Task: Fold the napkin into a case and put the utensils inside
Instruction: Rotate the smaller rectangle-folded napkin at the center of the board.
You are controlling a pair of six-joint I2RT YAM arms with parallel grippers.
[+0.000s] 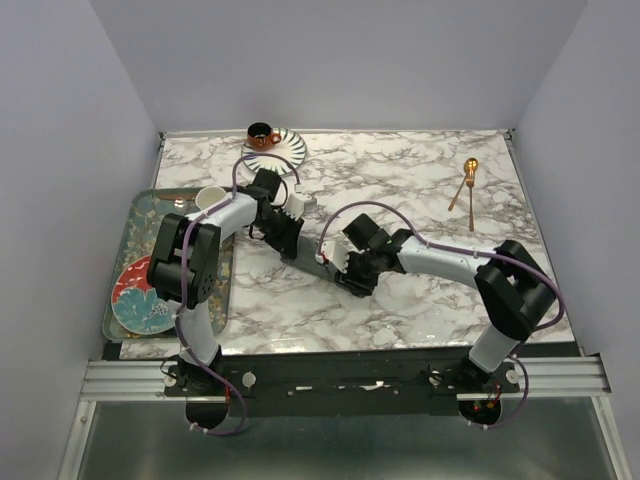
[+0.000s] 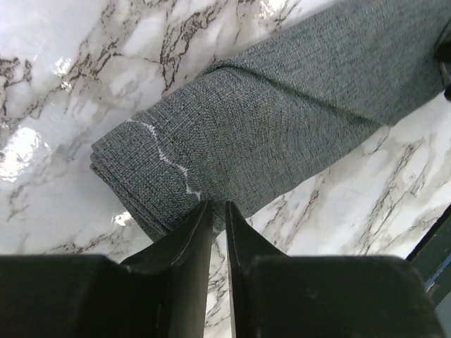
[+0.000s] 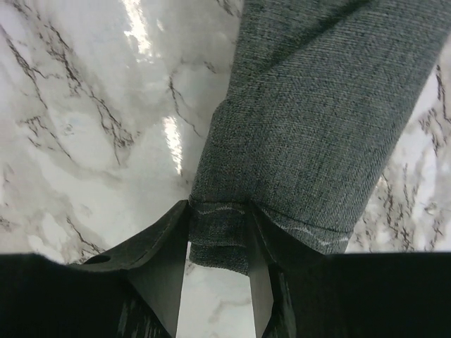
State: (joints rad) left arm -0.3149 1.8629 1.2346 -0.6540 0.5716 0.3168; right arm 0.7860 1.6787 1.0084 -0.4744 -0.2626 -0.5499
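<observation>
Folding is in hand: the napkin (image 2: 282, 120) lies on the marble table (image 1: 400, 310) as a long strip, right gripper (image 3: 218, 211) open around one end, left gripper (image 2: 217, 204) nearly closed at the other hem, hold unclear. Next fold needs both ends lifted evenly; the utensils (image 1: 468, 185) wait far right. No writing readable

Grey napkin (image 2: 282, 120) lies folded narrow, gold utensils (image 1: 467, 186) crossed well apart from it.

Glossy marble-look table (image 2: 63, 84); woven matt cloth napkin (image 2: 296, 105); shiny gold metal utensils (image 1: 470, 190)
</observation>
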